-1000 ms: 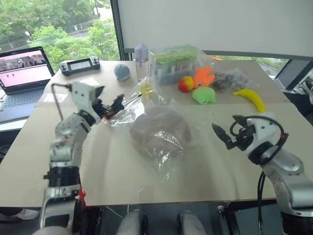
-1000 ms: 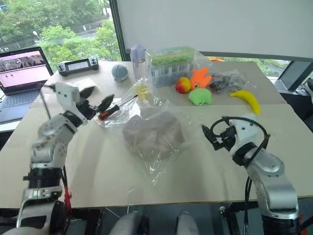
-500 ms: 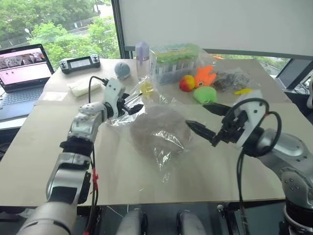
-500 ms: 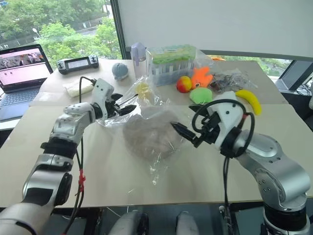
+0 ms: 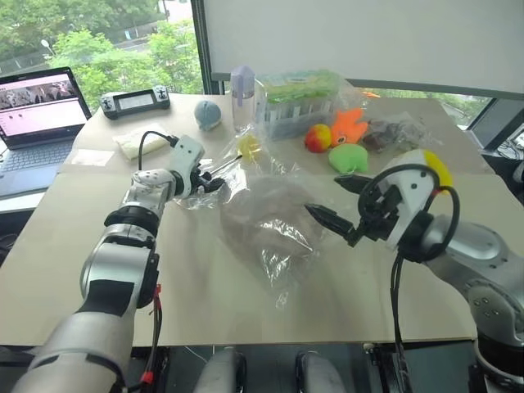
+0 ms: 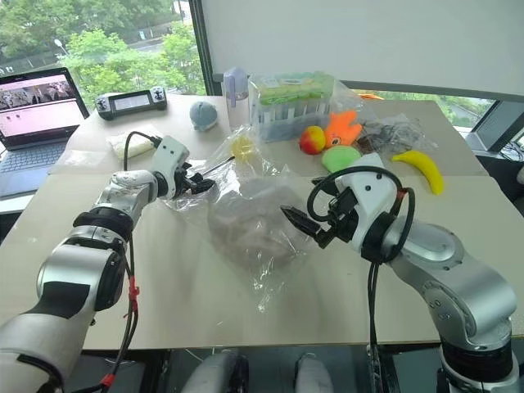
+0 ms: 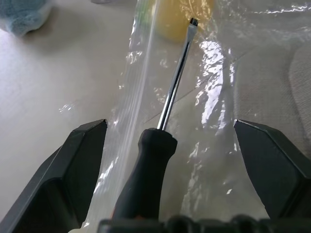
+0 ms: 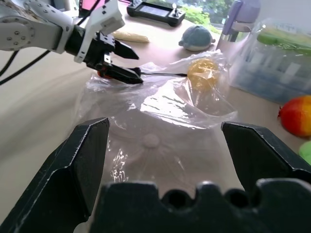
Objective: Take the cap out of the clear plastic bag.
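Note:
The taupe cap [image 5: 266, 214] lies inside the clear plastic bag [image 5: 278, 262] at the table's middle; its top button [image 8: 151, 141] shows through the film. My left gripper [image 5: 211, 182] is open and low at the bag's left edge. Its fingers [image 7: 80, 160] straddle the black handle of a screwdriver [image 7: 148, 170] that lies along the film. My right gripper [image 6: 301, 205] hovers open just right of the cap and points at it, with nothing between its fingers [image 8: 80, 165]. A yellow ball [image 8: 203, 72] sits at the bag's far corner.
Along the far side stand a laptop [image 5: 37, 106], a controller [image 5: 135, 100], a grey-blue ball [image 5: 207, 115], a purple bottle [image 5: 242, 86], a clear box with a green lid [image 5: 299, 102], toy fruit [image 5: 318, 137], a banana [image 6: 419, 168] and a small bag of dark bits [image 5: 393, 131].
My left gripper has come forward and down onto the screwdriver at the bag's edge. My right gripper swung in from the right toward the cap, then held. Both stayed open.

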`<action>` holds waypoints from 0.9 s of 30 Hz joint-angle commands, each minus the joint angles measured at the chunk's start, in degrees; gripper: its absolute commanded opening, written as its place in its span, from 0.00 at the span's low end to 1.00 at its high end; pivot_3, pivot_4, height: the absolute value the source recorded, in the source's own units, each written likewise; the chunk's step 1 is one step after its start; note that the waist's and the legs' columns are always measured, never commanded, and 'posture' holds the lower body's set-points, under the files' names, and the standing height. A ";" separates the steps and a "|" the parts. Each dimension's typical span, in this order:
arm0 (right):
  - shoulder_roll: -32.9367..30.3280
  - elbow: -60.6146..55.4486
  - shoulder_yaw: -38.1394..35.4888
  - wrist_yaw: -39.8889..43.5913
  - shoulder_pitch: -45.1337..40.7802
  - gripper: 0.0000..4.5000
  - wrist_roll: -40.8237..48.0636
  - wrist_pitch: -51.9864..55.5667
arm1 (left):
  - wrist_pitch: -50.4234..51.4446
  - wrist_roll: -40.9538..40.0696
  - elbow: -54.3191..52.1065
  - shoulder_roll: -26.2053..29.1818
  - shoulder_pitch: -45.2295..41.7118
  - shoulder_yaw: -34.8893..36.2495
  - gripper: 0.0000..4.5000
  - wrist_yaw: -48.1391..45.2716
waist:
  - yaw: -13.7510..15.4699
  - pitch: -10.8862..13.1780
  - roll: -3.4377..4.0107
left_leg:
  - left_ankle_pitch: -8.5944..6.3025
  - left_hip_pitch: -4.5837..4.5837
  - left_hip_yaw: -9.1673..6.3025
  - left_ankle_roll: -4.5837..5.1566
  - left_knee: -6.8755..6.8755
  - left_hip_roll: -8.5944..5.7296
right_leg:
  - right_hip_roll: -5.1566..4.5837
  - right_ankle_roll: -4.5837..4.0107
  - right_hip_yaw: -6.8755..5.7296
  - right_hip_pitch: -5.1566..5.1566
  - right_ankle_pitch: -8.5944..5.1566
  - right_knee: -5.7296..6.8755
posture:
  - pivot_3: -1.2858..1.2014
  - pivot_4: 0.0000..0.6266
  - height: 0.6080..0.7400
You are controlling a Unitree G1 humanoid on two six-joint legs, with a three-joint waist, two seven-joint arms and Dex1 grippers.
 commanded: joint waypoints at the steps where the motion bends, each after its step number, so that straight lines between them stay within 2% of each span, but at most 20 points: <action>1: -0.71 -2.08 -1.74 -0.86 0.09 1.00 -0.61 -0.73 | 1.19 0.94 1.00 0.93 -0.78 0.72 0.88 -0.77 | -0.01 0.00 0.00 | -0.01 0.00 0.00 0.02 0.00 0.00 | 0.00 0.00 0.00 0.00 0.00 0.01 | 0.52 0.24 1.00; 2: -0.75 -2.05 -1.66 -0.91 0.10 1.00 -0.67 -0.80 | 2.11 0.79 1.21 0.89 -0.69 1.00 0.84 -1.57 | -0.02 0.00 0.00 | -0.01 0.00 0.00 0.02 0.00 0.01 | 0.00 0.00 -0.01 -0.01 0.00 0.02 | 0.52 0.24 1.00; 5: -1.06 -1.70 -1.42 -0.89 0.02 1.00 -1.06 -0.84 | 5.79 0.42 1.47 0.86 -0.33 1.42 0.58 -3.76 | 0.02 0.00 0.00 | 0.00 0.00 -0.01 0.01 0.01 0.01 | 0.00 0.00 -0.02 -0.01 0.00 0.05 | 0.52 0.24 1.00; 9: -1.68 -1.20 -1.32 -0.93 0.18 1.00 -1.59 -0.68 | 11.30 -1.43 1.77 0.80 0.31 4.44 0.29 -2.73 | -0.01 0.00 0.00 | -0.01 0.01 -0.01 0.01 0.04 0.00 | 0.00 0.01 -0.02 0.01 0.00 0.06 | 0.52 0.24 1.00; 11: -1.63 -1.38 -1.68 -0.96 0.33 1.00 -1.49 -0.53 | 12.19 -1.29 1.30 0.69 0.93 4.99 0.20 -2.27 | -0.01 0.00 0.00 | -0.01 0.03 -0.01 0.01 0.04 0.01 | 0.00 0.01 -0.02 0.01 0.00 0.08 | 0.52 0.24 1.00; 15: -1.94 -1.04 -1.56 -0.62 0.67 1.00 -2.04 -0.78 | 12.37 -2.37 0.56 0.41 0.86 7.16 0.20 0.29 | -0.02 0.00 0.00 | 0.00 0.05 -0.01 0.01 0.05 0.01 | 0.00 0.01 -0.01 0.03 0.00 0.09 | 0.52 0.24 1.00; 21: -1.81 0.15 -0.37 0.29 0.91 1.00 -3.66 -1.83 | -1.08 -8.89 -1.02 2.44 -3.63 19.09 0.20 22.45 | -0.11 0.13 -0.23 | 0.03 0.02 -0.06 -0.05 0.05 0.06 | -0.01 -0.01 0.00 -0.05 0.02 0.13 | 0.52 0.24 1.00; 27: -1.04 1.06 1.08 0.81 -0.07 1.00 -4.86 -2.03 | -1.07 -11.85 0.84 5.30 -3.27 25.14 0.20 37.07 | -0.16 0.14 -0.24 | 0.25 0.06 -0.04 -0.45 0.01 0.00 | -0.04 0.00 0.03 -0.06 0.03 0.14 | 0.52 0.24 1.00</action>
